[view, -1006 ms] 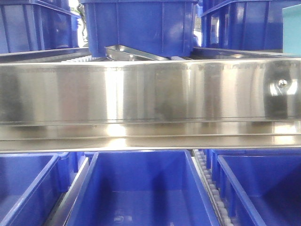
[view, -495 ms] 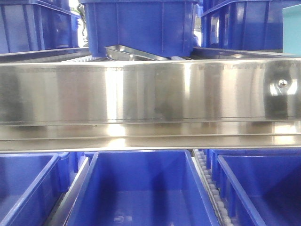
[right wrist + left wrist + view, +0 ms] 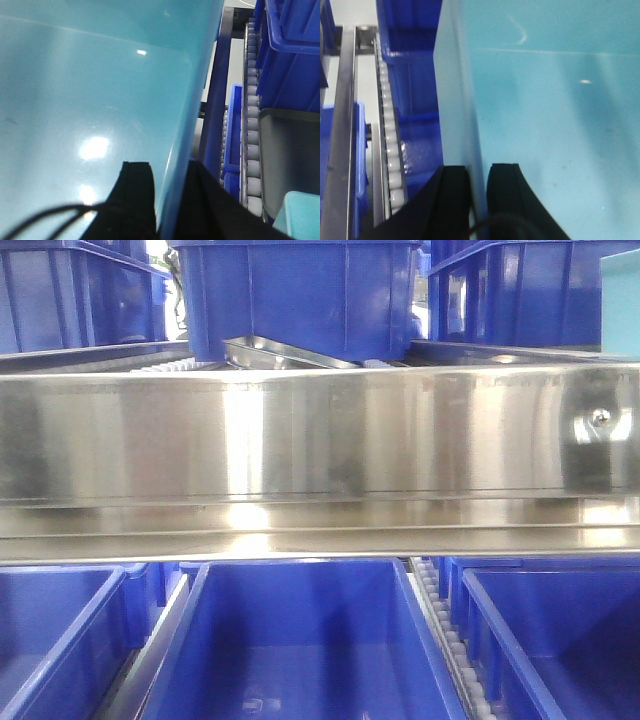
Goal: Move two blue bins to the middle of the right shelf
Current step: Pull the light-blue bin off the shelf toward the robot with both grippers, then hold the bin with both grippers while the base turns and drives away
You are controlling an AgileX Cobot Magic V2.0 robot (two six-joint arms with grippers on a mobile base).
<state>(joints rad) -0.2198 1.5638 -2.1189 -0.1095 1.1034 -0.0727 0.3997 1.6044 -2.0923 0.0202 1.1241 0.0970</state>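
Walls of teal bin (image 3: 545, 100) clamped in left pincer (image 3: 478, 174) and right pincer (image 3: 169, 172); roller rail (image 3: 387, 125) just beside

Left gripper (image 3: 477, 171): seen in the left wrist view only. Two black fingers (image 3: 447, 200) enter from the bottom edge. The jaws are clamped across a side wall of the light blue bin (image 3: 555, 110), one finger outside the wall and the other inside.

Right gripper (image 3: 167, 169): seen in the right wrist view, same arrangement mirrored. The inner finger (image 3: 135, 195) sits inside the bin and the outer one beyond the wall, closed onto it. A thin black cable (image 3: 40, 220) loops beside the inner finger.
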